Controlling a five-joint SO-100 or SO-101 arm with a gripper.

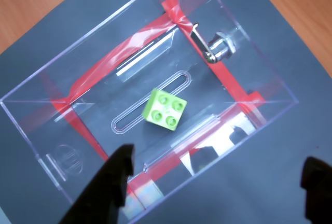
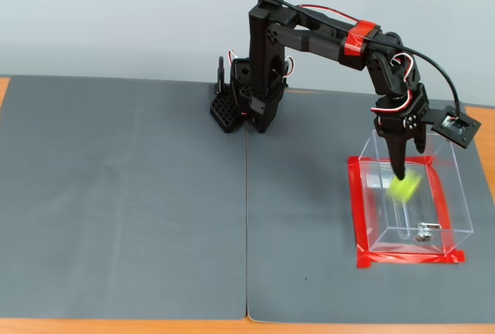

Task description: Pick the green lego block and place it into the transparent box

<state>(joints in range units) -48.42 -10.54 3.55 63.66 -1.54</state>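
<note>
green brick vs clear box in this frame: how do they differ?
Material: the small lime-green plastic brick with four round studs is opaque; the transparent plastic box is see-through, with red tape around its base.
Size: the brick is far smaller than the box.
Place: the brick is in mid-air, falling towards the box's floor; the box sits on the dark grey mat.
Shared: both are plastic.

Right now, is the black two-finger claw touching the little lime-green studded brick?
Apart. In the wrist view the gripper is wide open, and the lime-green studded brick is falling into the clear plastic box, clear of both fingers.
</note>
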